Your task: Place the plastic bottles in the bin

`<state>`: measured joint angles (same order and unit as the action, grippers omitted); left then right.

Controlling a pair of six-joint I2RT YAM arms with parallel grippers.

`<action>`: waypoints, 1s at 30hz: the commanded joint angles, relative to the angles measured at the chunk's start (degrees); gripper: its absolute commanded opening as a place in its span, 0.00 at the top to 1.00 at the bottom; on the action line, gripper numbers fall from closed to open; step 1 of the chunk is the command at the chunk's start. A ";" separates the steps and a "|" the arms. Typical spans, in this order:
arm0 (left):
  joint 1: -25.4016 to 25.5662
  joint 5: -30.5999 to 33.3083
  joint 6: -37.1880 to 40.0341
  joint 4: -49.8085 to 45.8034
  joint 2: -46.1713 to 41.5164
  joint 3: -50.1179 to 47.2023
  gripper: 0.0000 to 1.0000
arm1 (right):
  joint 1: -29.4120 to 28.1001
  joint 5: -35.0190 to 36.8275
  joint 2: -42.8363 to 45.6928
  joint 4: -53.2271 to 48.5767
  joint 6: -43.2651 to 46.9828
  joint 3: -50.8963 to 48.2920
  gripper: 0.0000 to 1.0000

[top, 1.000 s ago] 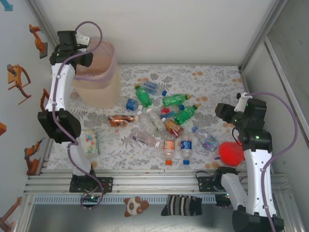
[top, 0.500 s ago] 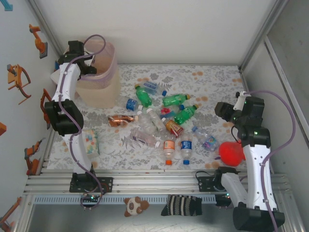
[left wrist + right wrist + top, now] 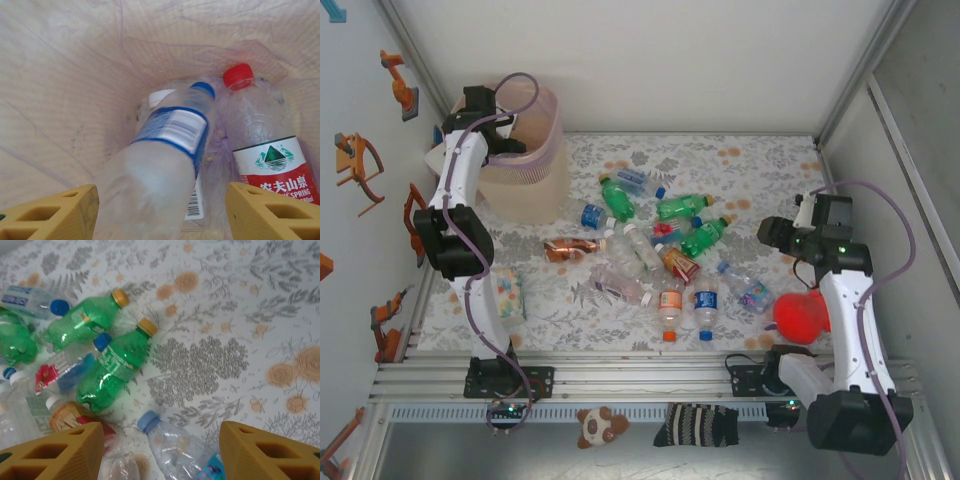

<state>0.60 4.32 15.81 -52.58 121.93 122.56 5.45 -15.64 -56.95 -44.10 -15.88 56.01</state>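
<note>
1. Plastic bottles: glossy, clear or green, with thin, dented walls.
2. Bin: translucent pink plastic, finely ribbed.
3. Surface: matt floral-printed covering.
4. Plush toy: red, fuzzy.

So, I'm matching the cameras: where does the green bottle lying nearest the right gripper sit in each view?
Top external: the green bottle lies right of the pile's middle, with its cap pointing up-right.
Right wrist: it lies left of centre, with its gold cap up-right.
Shared landmark: the second green bottle, lying just beyond it.
</note>
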 commanded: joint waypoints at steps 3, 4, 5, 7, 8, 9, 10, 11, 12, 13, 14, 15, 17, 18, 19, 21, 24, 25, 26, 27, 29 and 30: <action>-0.33 -2.36 -1.49 -1.37 -3.92 1.50 0.32 | -0.38 -1.46 -4.29 -6.50 4.58 3.93 0.45; -0.34 -2.61 -1.65 -1.34 -4.33 1.52 0.32 | -0.73 -1.21 -5.03 -7.14 5.18 4.22 0.46; -0.34 -3.04 -1.92 -1.30 -4.93 1.61 0.33 | -1.40 -0.62 -5.92 -7.68 5.68 4.55 0.47; -0.35 -4.07 -2.40 -0.91 -6.34 1.78 0.32 | -3.31 1.01 -7.29 -8.18 6.08 5.05 0.48; -0.30 -4.67 -2.77 -0.77 -7.05 1.79 0.32 | -4.55 2.17 -8.14 -8.41 6.30 5.37 0.49; -0.36 -5.21 -3.08 -0.59 -7.74 1.87 0.33 | -5.69 3.37 -8.99 -8.82 6.59 5.64 0.49; -0.36 -5.96 -3.39 -0.51 -8.49 1.86 0.33 | -7.17 5.16 -10.11 -9.26 6.79 5.94 0.49; -0.34 -6.74 -3.72 -0.35 -9.29 1.98 0.33 | -8.57 7.11 -11.33 -9.94 6.96 6.36 0.51; -0.34 -7.43 -4.01 -0.29 -9.99 1.98 0.32 | -9.63 8.38 -12.46 -10.44 7.07 6.80 0.51; -0.38 -8.17 -4.41 -0.17 -10.78 1.82 0.33 | -10.89 9.83 -13.66 -11.13 7.18 7.14 0.52; -0.34 -9.00 -4.82 -0.08 -11.66 1.74 0.33 | -12.14 11.11 -14.69 -11.35 7.36 7.47 0.52; -0.34 -9.80 -5.30 0.01 -12.37 1.67 0.33 | -13.07 11.81 -15.48 -11.45 7.48 7.67 0.53; -0.43 -11.94 -6.77 0.77 -14.43 0.60 0.33 | -15.13 12.75 -17.26 -11.38 7.91 8.02 0.53; -0.43 -12.78 -7.63 1.41 -15.41 -0.16 0.33 | -15.95 13.08 -18.09 -11.45 8.04 8.34 0.53; -0.43 -13.84 -8.47 1.96 -16.42 -0.99 0.33 | -16.90 13.53 -19.01 -11.44 8.29 8.67 0.53; -0.43 -15.93 -9.45 2.92 -18.90 -3.02 0.33 | -18.57 14.37 -21.18 -11.56 8.71 9.31 0.52; -0.43 -17.81 -11.43 5.51 -23.49 -7.95 0.33 | -21.27 15.82 -25.01 -12.03 9.54 10.47 0.52; -0.43 -18.52 -12.16 6.80 -25.19 -10.18 0.33 | -22.44 16.44 -26.58 -12.06 9.71 10.93 0.52; -0.43 -19.11 -12.79 8.00 -26.79 -12.01 0.33 | -22.91 16.71 -27.58 -12.16 9.89 11.19 0.52; -0.43 -19.95 -13.23 9.26 -28.85 -14.28 0.32 | -23.78 17.08 -29.05 -12.25 10.21 11.63 0.52; -0.43 -22.55 -13.51 11.99 -32.59 -18.73 0.30 | -24.74 17.22 -31.29 -12.37 10.95 12.24 0.50; -0.43 -24.26 -13.71 13.53 -34.60 -21.13 0.29 | -25.00 17.22 -32.33 -12.50 11.50 12.57 0.49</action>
<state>0.40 -14.28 4.43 -43.92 91.64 105.08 -18.55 -0.43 -87.31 -54.65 -6.39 66.72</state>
